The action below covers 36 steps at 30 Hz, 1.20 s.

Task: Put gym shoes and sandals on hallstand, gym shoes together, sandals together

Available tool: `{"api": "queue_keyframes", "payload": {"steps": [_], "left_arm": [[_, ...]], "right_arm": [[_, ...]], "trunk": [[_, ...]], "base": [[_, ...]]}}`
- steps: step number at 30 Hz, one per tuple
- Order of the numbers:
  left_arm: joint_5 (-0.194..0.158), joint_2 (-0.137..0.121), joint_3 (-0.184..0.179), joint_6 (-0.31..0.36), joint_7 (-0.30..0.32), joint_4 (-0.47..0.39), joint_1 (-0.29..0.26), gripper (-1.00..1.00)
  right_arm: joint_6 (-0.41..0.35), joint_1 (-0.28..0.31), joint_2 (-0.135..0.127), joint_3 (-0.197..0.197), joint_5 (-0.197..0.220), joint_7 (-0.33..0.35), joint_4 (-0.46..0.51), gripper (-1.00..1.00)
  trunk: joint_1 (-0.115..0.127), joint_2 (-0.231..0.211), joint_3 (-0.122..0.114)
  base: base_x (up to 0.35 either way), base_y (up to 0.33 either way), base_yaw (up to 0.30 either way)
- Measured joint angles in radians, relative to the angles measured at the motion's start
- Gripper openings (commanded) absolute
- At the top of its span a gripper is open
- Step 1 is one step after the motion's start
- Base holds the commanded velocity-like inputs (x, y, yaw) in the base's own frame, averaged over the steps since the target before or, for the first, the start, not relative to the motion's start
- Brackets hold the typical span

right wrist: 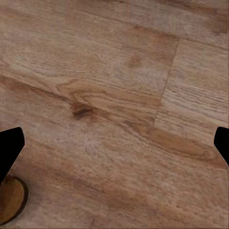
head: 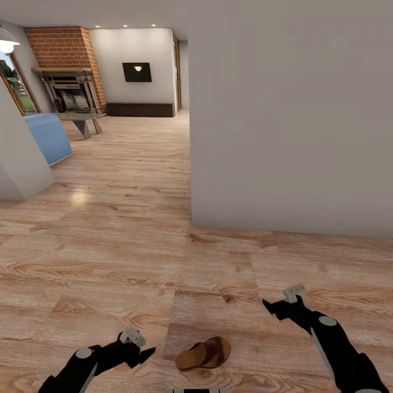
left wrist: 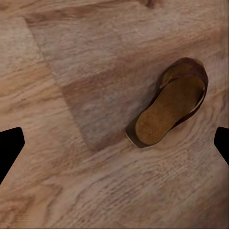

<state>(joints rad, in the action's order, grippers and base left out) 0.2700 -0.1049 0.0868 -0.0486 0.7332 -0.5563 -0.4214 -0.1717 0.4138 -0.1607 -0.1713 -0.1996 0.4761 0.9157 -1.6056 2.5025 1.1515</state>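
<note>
Sandal (head: 203, 353) lies bottom centre of head view on corridor floor (head: 109, 262), between both arms. Left gripper (head: 143, 355) just beside it, fingers apart, empty; right gripper (head: 271, 307) also spread, farther off. Best: lower left, straddle sandal's width, then close.

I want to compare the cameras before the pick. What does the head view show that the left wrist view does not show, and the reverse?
Head view alone: both arms, with the left gripper and right gripper open above the floor, a grey wall, a brick fireplace and a blue seat far behind.
Left wrist view alone: a close look at the sandal's tan footbed from above.
Both: one brown sandal lying alone on the wood-plank floor, not gripped.
</note>
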Motion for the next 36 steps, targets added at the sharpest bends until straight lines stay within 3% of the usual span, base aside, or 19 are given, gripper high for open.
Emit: {"api": "queue_keyframes", "payload": {"steps": [2,3,4,6,11,14,24,36], "left_arm": [[0.03,0.016,-0.004,0.012,-0.001,0.0,-0.017,1.0],[0.083,0.043,-0.008,0.025,-0.002,0.001,-0.046,1.0],[0.098,0.051,-0.009,0.028,-0.002,0.001,-0.052,1.0],[0.122,0.065,-0.01,0.032,-0.002,0.001,-0.063,1.0],[0.141,0.073,-0.011,0.035,-0.002,0.001,-0.07,1.0],[0.146,0.074,-0.012,0.035,-0.002,0.002,-0.071,1.0],[0.151,0.075,-0.016,0.035,-0.004,0.001,-0.062,1.0],[0.154,0.076,-0.014,0.036,-0.005,0.001,-0.064,1.0]], "right_arm": [[-0.031,0.0,0.0,0.005,0.0,0.04,0.043,1.0],[-0.094,0.0,0.0,0.008,0.002,0.131,0.121,1.0],[-0.113,0.0,0.0,0.008,0.0,0.156,0.145,1.0],[-0.17,0.0,-0.001,0.008,-0.001,0.222,0.195,1.0],[-0.243,0.0,-0.006,0.009,-0.006,0.301,0.234,1.0],[-0.263,0.0,-0.01,0.009,-0.008,0.322,0.242,1.0],[-0.284,0.0,-0.069,0.009,-0.007,0.346,0.25,1.0],[-0.284,-0.001,-0.073,0.009,-0.006,0.345,0.251,1.0]], "trunk": [[0.0,0.0,0.0],[0.0,0.0,0.0],[0.0,0.0,0.0],[0.0,0.0,0.0],[0.0,0.0,0.0],[0.0,0.0,0.0],[0.0,0.0,0.0],[0.0,0.0,0.0]], "base": [[0.0,0.0,0.0],[0.0,0.0,0.0],[0.0,0.0,0.0],[0.0,0.0,0.0],[0.0,0.0,0.0],[0.0,0.0,0.0],[0.0,0.0,-0.074],[0.0,0.0,-0.251]]}}
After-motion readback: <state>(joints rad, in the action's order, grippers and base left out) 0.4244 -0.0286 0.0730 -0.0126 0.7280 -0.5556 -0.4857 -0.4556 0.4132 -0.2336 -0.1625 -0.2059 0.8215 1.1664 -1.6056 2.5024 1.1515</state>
